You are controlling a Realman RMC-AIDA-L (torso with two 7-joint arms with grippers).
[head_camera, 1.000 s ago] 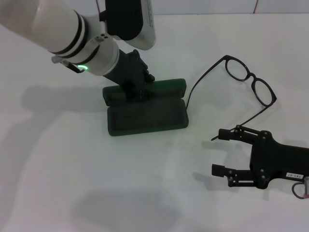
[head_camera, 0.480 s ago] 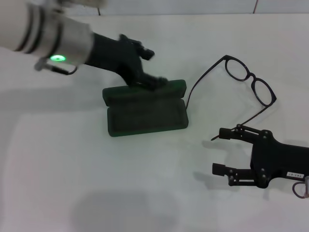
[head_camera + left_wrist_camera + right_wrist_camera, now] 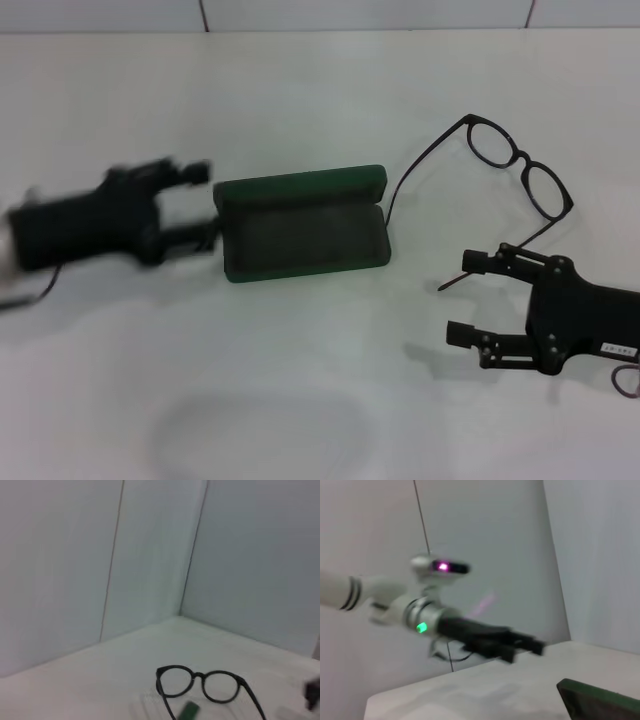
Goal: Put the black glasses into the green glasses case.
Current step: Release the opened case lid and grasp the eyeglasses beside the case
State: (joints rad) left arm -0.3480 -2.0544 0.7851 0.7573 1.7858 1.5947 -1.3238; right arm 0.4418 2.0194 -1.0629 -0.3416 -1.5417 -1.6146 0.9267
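The green glasses case (image 3: 300, 224) lies open near the middle of the white desk (image 3: 330, 90), its lid tipped back toward the far edge. The black glasses (image 3: 505, 170) rest unfolded toward the far right corner, one temple tip reaching almost to the case's right end. The left claw (image 3: 200, 205) hangs just beside the case's left end, fingers spread. The right claw (image 3: 462, 298) sits near the right edge, fingers apart, empty.

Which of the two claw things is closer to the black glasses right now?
The right tool, just below the black glasses, near a temple tip. The left tool sits beside the green glasses case, much farther away.
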